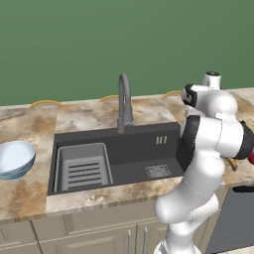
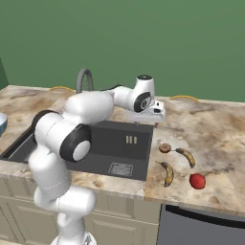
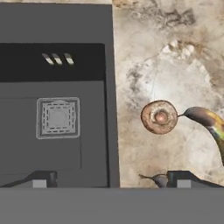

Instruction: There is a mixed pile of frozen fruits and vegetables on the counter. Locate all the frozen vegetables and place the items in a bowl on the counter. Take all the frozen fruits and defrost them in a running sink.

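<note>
You will find the gripper (image 3: pixel 111 178) with its jaws spread wide and nothing between them, poised above the right rim of the sink (image 2: pixel 119 143) where the basin meets the counter (image 2: pixel 215 129). In the hand view, one fingertip (image 3: pixel 41 178) sits over the dark basin and the other over the marbled stone. The mixed pile lies on the counter just right of the sink. The brown roundish lump (image 2: pixel 164 148) is nearest the basin edge. One banana (image 2: pixel 186 156) lies beside it, its stem end close to the lump. The second banana (image 2: pixel 168 173) lies nearer the front edge of the counter. The red chunky piece (image 2: pixel 197 181) rests to the right of that second banana, apart from it. The pale-blue bowl (image 1: pixel 15 158) stands on the counter left of the sink, well apart from the pile. The faucet (image 1: pixel 124 101) rises behind the basin, and the slotted rack (image 1: pixel 82 167) occupies the basin's left part.
</note>
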